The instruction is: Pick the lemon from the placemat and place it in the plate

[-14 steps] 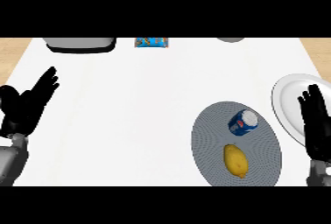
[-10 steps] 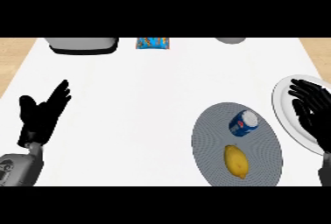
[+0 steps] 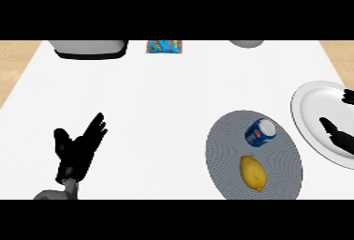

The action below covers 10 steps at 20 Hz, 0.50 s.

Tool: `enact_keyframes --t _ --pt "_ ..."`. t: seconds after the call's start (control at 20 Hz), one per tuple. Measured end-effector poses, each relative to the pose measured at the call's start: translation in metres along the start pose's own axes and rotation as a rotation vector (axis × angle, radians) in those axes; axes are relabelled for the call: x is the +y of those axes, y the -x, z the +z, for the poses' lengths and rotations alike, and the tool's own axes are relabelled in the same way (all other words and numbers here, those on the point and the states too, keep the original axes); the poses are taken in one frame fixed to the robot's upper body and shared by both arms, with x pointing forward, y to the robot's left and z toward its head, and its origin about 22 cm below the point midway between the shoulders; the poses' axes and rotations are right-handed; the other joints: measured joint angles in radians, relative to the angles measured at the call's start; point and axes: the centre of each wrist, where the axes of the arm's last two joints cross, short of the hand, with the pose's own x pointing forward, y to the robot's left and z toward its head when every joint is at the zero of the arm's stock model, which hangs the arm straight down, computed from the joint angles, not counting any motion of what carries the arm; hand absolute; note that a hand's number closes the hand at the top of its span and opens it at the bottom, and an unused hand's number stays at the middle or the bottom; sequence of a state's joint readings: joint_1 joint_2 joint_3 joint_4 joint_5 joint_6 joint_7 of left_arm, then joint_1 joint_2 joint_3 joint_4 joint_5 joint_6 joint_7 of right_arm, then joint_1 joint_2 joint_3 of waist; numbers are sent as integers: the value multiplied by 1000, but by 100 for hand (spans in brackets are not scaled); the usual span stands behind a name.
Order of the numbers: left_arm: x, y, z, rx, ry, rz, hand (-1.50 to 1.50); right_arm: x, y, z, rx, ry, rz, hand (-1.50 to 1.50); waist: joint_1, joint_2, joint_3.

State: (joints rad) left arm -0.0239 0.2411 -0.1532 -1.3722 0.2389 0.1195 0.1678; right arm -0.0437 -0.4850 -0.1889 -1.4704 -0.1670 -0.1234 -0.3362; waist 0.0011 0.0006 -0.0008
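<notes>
A yellow lemon point(image 3: 252, 172) lies on the near part of a grey oval placemat point(image 3: 228, 154) at the right of the white counter. On the same mat, just beyond the lemon, stands a blue can point(image 3: 261, 132) upright. The white plate point(image 3: 309, 110) sits right of the mat, cut by the view's right edge. My right hand point(image 3: 339, 135) hovers over the plate at that edge, partly out of view, with thumb and fingers spread and nothing in it. At the lower left my left hand point(image 3: 77, 147) is open, fingers up, far from the lemon.
Along the counter's far edge stand a grey appliance point(image 3: 90, 48), a blue packet point(image 3: 165, 47) and a grey bowl point(image 3: 247, 43). Wooden floor shows past the counter's left and right edges.
My left hand has moved rightward and nearer to the bottom edge. My right hand has slid right over the plate, now partly out of view. Lemon and can have not moved.
</notes>
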Motion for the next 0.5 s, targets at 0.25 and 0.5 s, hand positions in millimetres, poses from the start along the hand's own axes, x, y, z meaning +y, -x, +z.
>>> enact_keyframes --t 0.25,0.5 --pt "-14 4 8 6 14 14 0 -14 7 22 -48 -52 -23 -150 -3 -1 1" --pt "-16 2 10 10 12 19 0 -31 -12 26 -9 -227 117 -150 -7 -2 0"
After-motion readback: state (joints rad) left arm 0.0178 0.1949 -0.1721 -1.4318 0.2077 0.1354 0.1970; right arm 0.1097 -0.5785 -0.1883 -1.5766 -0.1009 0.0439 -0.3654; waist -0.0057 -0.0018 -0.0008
